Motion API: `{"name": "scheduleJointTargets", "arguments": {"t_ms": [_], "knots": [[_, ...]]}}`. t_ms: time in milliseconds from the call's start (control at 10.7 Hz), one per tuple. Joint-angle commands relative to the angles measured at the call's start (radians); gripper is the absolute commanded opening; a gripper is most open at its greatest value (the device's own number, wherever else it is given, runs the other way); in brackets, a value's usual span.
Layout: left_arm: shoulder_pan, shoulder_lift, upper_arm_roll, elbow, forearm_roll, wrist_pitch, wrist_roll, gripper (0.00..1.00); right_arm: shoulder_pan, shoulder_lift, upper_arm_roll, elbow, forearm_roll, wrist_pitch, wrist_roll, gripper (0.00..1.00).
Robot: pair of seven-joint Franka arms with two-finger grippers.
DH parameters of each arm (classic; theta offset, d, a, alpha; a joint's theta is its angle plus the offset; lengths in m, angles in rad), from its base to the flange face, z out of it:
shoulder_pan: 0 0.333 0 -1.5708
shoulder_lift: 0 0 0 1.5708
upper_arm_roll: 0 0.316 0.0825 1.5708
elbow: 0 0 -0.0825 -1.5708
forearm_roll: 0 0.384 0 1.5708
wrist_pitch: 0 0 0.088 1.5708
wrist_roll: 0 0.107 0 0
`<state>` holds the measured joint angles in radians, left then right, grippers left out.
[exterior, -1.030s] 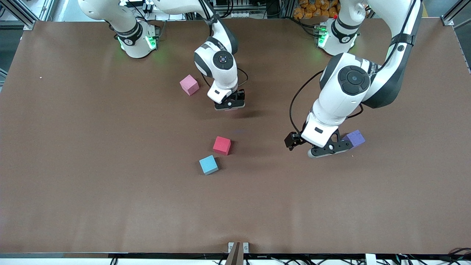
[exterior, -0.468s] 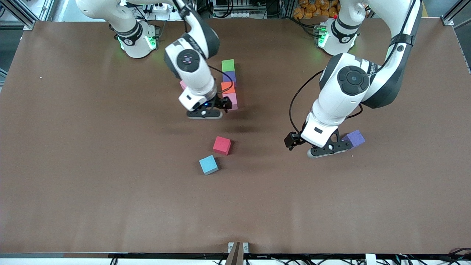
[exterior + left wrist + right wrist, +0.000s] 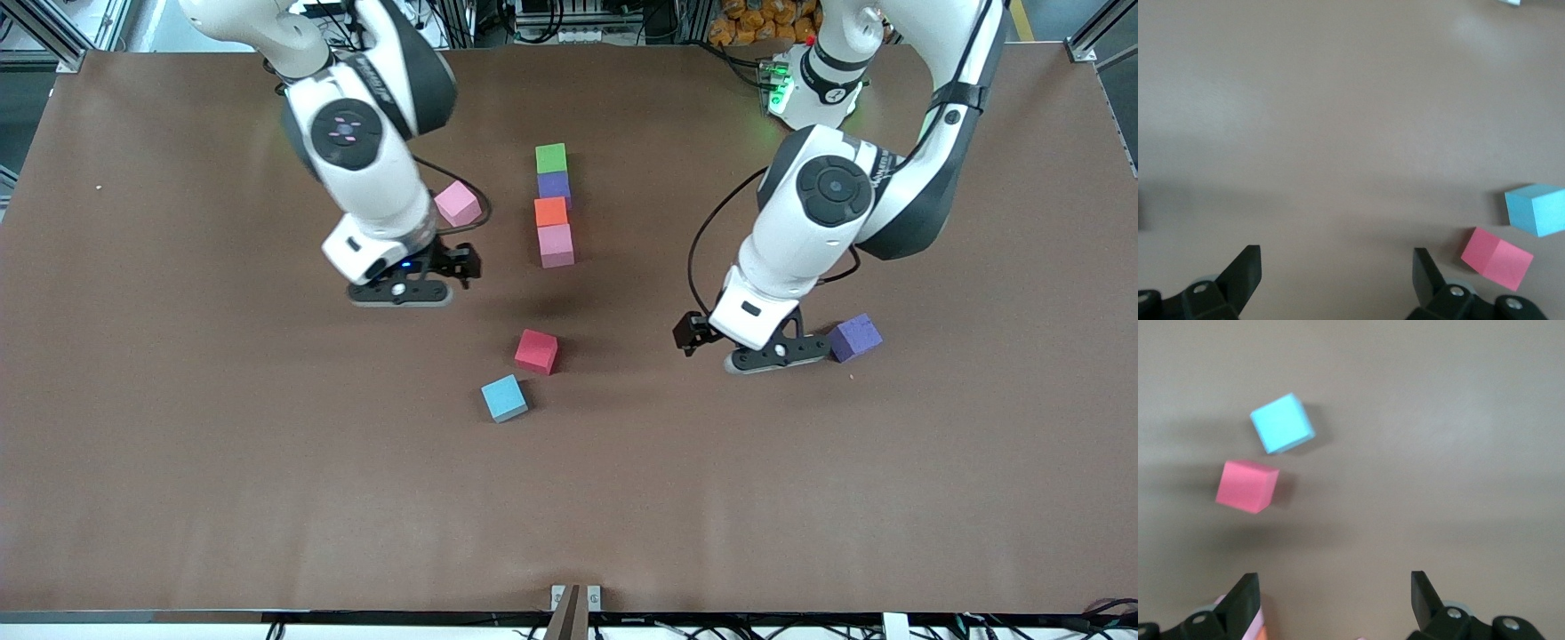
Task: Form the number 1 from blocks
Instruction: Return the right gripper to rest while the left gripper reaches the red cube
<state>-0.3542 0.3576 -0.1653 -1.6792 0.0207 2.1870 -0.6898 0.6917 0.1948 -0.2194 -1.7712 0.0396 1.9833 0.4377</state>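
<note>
Both grippers hang high — left gripper [image 3: 772, 356] and right gripper [image 3: 399, 292] spread wide.

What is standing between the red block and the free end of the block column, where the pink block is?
Nothing visible. Bare table separates the red block from the pink block ending the column; the light blue block lies nearer the camera.
</note>
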Motion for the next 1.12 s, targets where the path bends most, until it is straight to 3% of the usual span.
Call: {"name": "scheduleJointTargets", "arguments": {"t_ms": [0,281,468,843,1030], "knots": [[-0.066,0.079,-0.003,0.054,0.019,-0.004,0.012,1.00,-0.137,-0.083,0.017,-0.007,-0.012,-0.047,-0.159,1.00],[-0.120,0.210,-0.034,0.174,0.019,0.058,0.119,1.00,-0.300,-0.086,0.066,0.112,-0.013,-0.174,-0.270,1.00],[-0.159,0.257,-0.034,0.184,0.013,0.158,0.267,1.00,-0.397,-0.083,0.132,0.157,-0.027,-0.213,-0.278,1.00],[-0.305,0.388,0.007,0.315,0.013,0.186,0.302,1.00,-0.478,-0.075,0.143,0.214,-0.037,-0.212,-0.318,1.00],[-0.350,0.425,0.021,0.335,0.015,0.203,0.308,1.00,-0.529,-0.074,0.149,0.214,-0.035,-0.212,-0.376,1.00]]}}
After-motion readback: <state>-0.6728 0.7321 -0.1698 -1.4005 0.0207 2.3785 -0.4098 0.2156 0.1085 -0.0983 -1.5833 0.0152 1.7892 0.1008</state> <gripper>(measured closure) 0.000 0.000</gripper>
